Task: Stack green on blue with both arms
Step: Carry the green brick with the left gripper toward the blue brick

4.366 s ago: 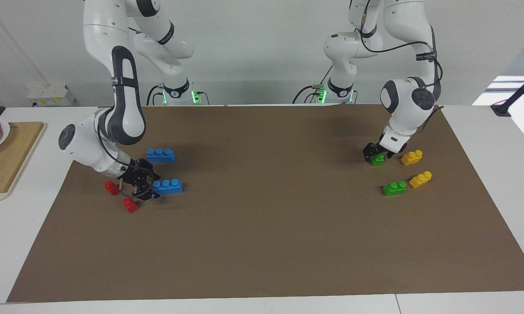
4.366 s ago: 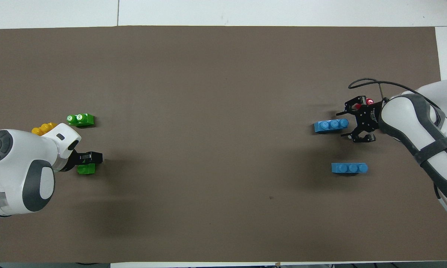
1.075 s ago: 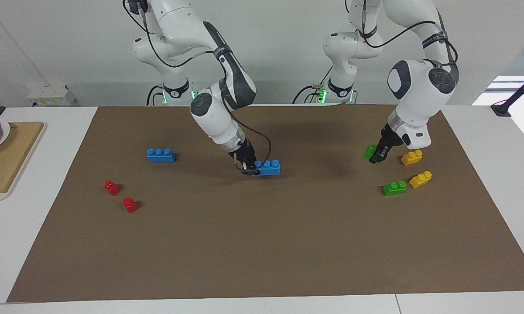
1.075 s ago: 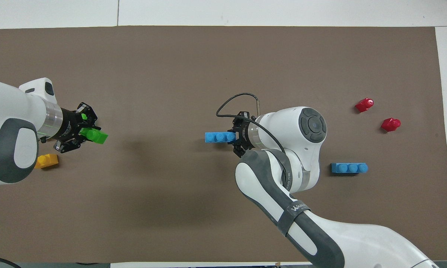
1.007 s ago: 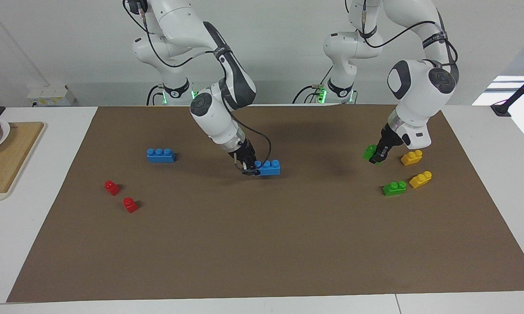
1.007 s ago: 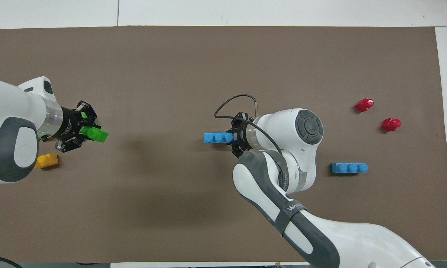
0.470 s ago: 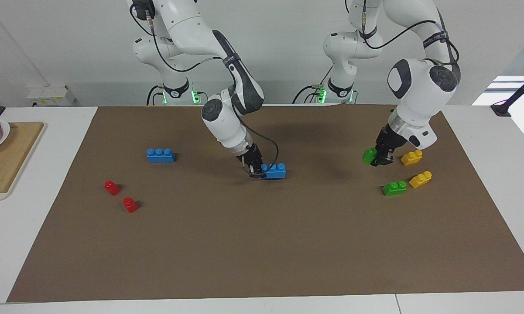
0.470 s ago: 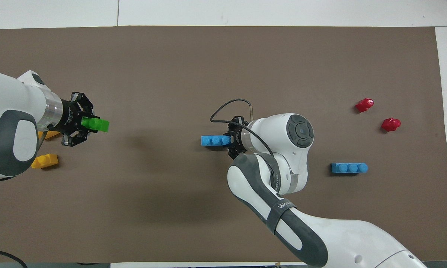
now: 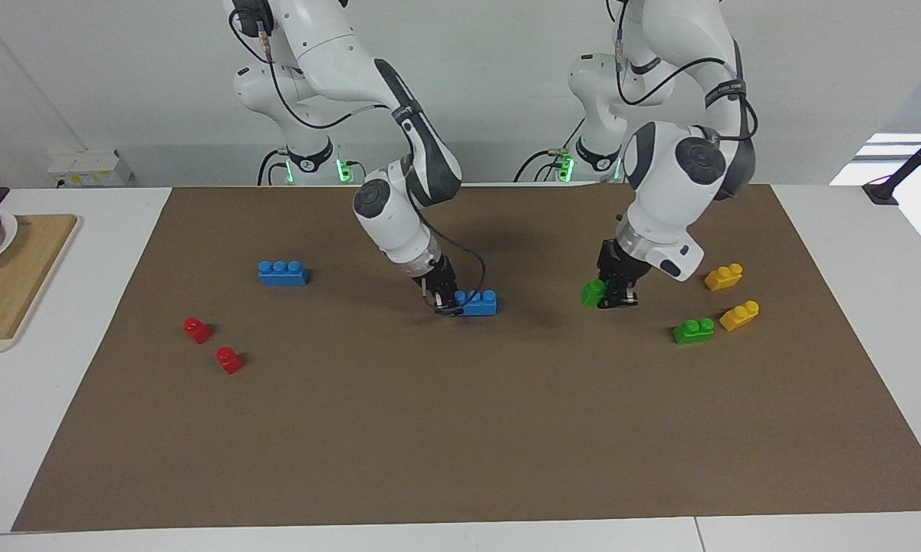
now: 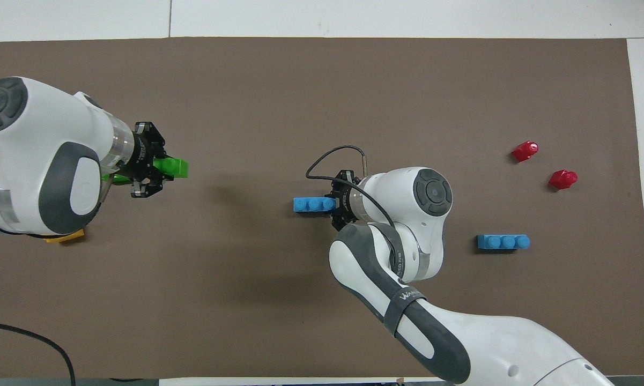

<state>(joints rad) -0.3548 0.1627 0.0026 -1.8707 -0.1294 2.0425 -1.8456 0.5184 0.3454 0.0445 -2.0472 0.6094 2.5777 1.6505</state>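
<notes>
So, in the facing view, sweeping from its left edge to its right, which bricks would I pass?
Red brick → second red brick → loose blue brick → held blue brick → held green brick → loose green brick → the two yellow bricks, too level to order.

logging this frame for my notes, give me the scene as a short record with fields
left end effector: shut on green brick, raised over the mat
right end effector: shut on blue brick, mid-mat
stack: not yet made, bricks apart
spare blue brick: on mat, right arm's end
spare green brick: on mat, beside two yellow bricks
red bricks: two, right arm's end
</notes>
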